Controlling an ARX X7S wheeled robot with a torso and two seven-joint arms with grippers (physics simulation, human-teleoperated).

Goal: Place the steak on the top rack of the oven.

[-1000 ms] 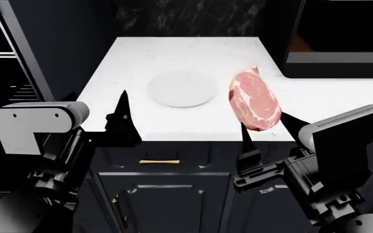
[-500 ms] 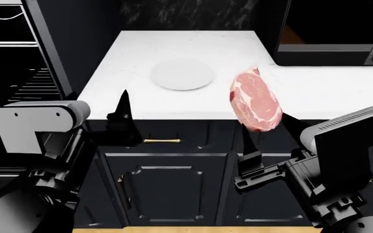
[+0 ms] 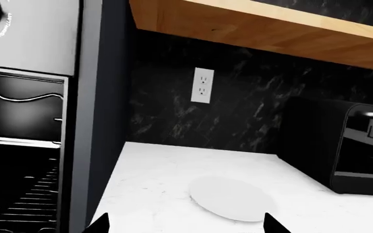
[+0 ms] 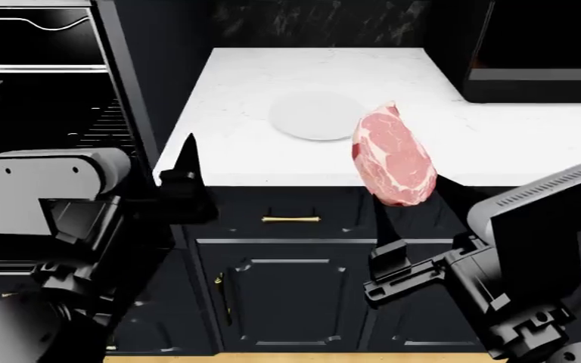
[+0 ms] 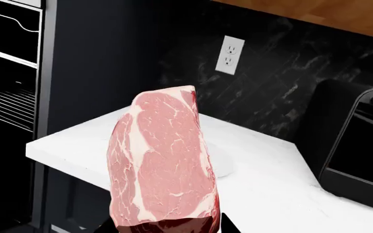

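Head camera's up high, looking down over both arms at the white counter [image 4: 270, 83] and cabinet fronts. Left wrist camera sits low, facing along the counter toward the wall outlet [image 3: 202, 85]. Right wrist camera looks the same way, and all three catch the round plate [image 4: 316, 115].

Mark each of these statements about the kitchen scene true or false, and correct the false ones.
1. The steak is held upright by the right gripper. True.
2. The steak lies on the white plate. False: the plate is bare and the steak is held in the air, nearer the robot than the plate.
3. The left gripper holds the plate. False: its fingers are apart with nothing between them.
4. The oven stands to the left of the white countertop, its wire racks in view. True.
5. A wall outlet sits on the dark backsplash above the countertop. True.
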